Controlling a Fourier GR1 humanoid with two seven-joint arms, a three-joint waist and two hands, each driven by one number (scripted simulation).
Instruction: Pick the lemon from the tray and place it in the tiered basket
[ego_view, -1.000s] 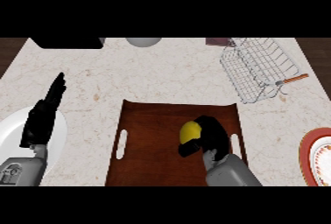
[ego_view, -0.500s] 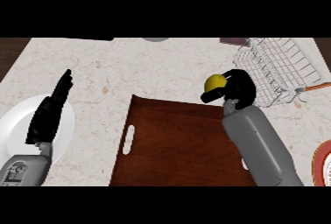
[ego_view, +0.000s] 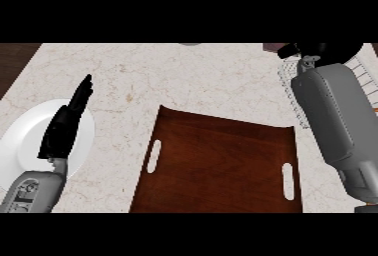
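Marble counter (ego_view: 184, 80), seen from steeply above.

Brown tray (ego_view: 221, 155), handle slots on both sides, lies in the middle. No lemon shows on it.

Right forearm (ego_view: 336, 120) stretches up the right side, past the tray, over the wire tiered basket (ego_view: 290, 100), which it largely covers.

White plate (ego_view: 18, 150) at the left edge.

Left hand (ego_view: 66, 125) rests above the plate, fingers straight and pressed together, pointing up.

Right hand (ego_view: 325, 50) sits at the top edge, over the basket's far part, mostly cropped; its hold cannot be told.

Lemon: out of sight, probably in the right hand.

Judged step: the carry is done and the placing is in hand. The next move calls for lowering within the wire rim and releasing there.
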